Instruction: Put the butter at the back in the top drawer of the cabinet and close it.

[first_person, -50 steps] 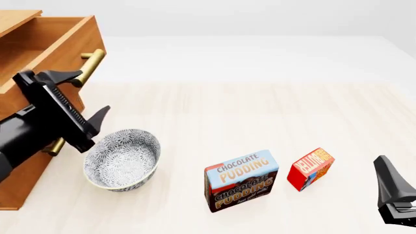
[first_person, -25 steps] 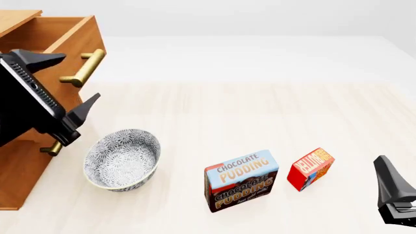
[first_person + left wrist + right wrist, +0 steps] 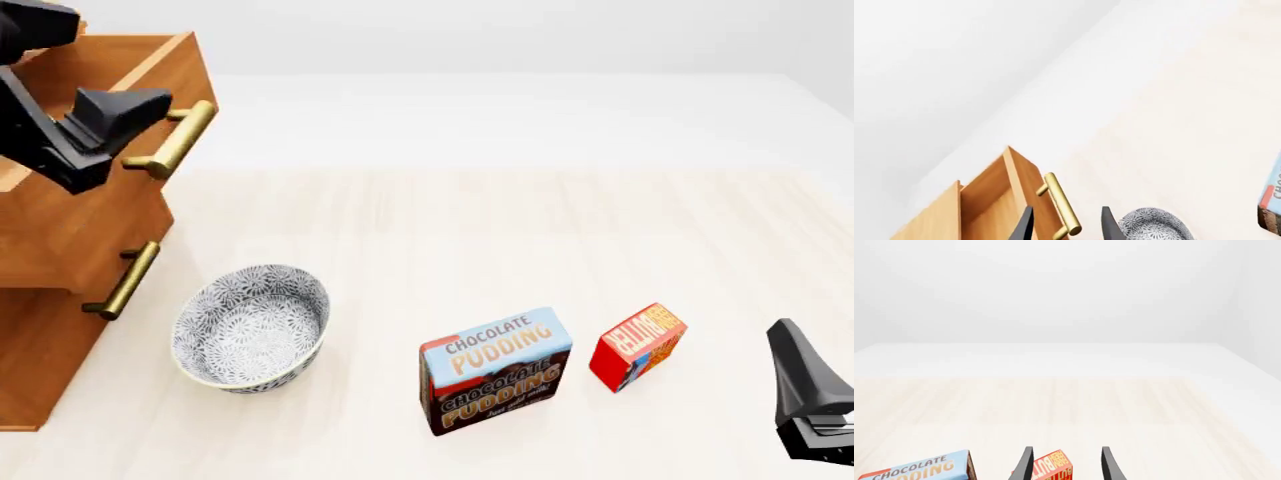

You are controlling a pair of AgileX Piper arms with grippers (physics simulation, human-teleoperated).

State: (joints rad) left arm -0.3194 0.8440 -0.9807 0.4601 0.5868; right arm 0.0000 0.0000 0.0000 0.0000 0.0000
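The butter (image 3: 638, 347), a small red box, stands on the table to the right of the pudding box; in the right wrist view the butter (image 3: 1051, 469) shows just beyond the fingers. My right gripper (image 3: 807, 400) hovers open, near the table's front right, short of the butter. The cabinet (image 3: 40, 350) stands at the left with its top drawer (image 3: 107, 220) pulled out. The drawer's brass handle (image 3: 174, 140) is free. My left gripper (image 3: 114, 65) is open, raised beside that handle and above the drawer (image 3: 997, 195), with nothing between its fingers.
A patterned bowl (image 3: 251, 325) sits on the table right in front of the cabinet. The Chocolate Pudding box (image 3: 497, 370) stands left of the butter. A lower drawer's handle (image 3: 127, 280) sticks out below the open drawer.
My left gripper has risen and moved back, from beside the bowl and the lower handle up to the top drawer's handle. The right arm and the boxes have not moved.
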